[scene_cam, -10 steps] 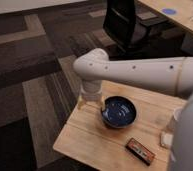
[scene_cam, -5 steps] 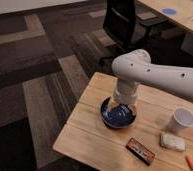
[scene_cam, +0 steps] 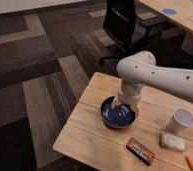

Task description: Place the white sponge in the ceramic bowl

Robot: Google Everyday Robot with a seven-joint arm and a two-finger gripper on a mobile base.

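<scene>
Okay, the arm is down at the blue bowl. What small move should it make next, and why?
Probably keep the hand at the ceramic bowl rather than carry it over to the white sponge. The hand sits over the bowl, while the sponge lies on the table beside the paper cup, not yet picked up.

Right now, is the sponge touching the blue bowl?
Apart. The camera view shows table wood between the sponge and the bowl; the end effector hangs over the bowl.
</scene>
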